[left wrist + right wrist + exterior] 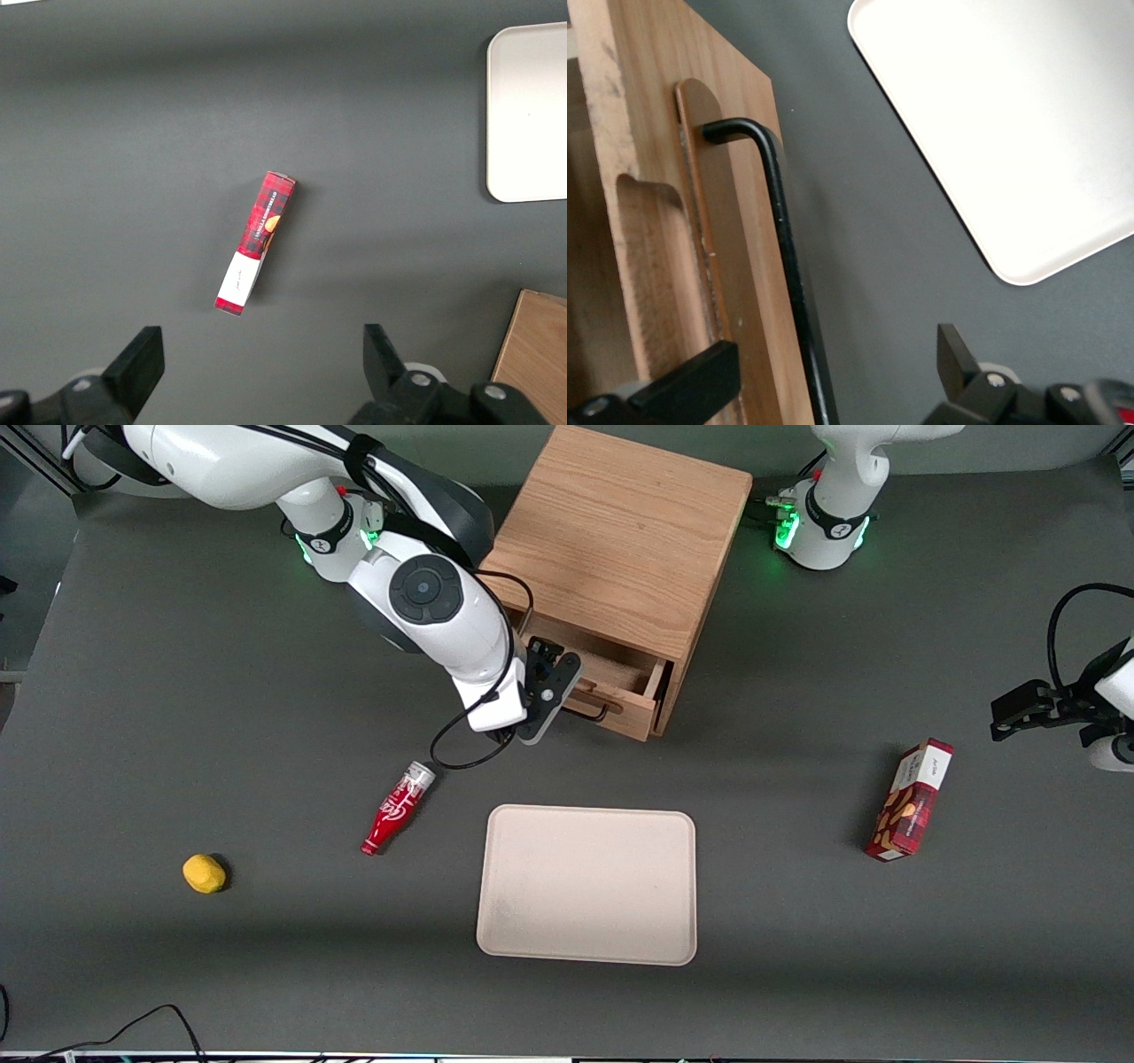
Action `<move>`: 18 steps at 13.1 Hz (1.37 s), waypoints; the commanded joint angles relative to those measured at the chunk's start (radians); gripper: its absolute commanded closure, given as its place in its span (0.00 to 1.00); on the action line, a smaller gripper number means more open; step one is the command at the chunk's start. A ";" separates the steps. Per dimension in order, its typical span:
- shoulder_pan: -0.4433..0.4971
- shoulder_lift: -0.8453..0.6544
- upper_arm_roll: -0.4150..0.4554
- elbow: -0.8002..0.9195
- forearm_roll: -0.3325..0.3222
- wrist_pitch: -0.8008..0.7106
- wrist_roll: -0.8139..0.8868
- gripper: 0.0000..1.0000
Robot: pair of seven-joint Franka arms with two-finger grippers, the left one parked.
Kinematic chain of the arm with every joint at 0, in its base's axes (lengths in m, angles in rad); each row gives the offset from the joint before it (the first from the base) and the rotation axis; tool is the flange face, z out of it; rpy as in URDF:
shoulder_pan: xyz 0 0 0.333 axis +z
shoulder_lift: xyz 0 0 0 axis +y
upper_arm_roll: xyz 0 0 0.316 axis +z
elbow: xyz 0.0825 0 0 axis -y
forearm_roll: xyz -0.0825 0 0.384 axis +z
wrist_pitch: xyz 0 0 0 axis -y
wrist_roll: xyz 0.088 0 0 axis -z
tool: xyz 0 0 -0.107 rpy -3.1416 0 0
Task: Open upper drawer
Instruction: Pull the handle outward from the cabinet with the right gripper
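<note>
The upper drawer [631,691] stands pulled partway out of the oak cabinet [620,540] (interior showing). The gripper [833,376] hangs at its black handle [784,257], fingers apart, straddling the bar.

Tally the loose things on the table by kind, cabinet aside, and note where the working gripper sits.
Bottle: 1
Lemon: 1
Tray: 1
Snack box: 1
Total: 4
Gripper: open, straddling the upper drawer handle; drawer partly out.
</note>
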 commanded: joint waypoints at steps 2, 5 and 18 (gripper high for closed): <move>-0.010 -0.015 -0.034 0.025 0.058 -0.017 -0.104 0.00; -0.003 -0.008 -0.056 0.028 0.066 -0.006 -0.123 0.00; 0.011 0.018 -0.144 0.038 0.058 0.069 -0.196 0.00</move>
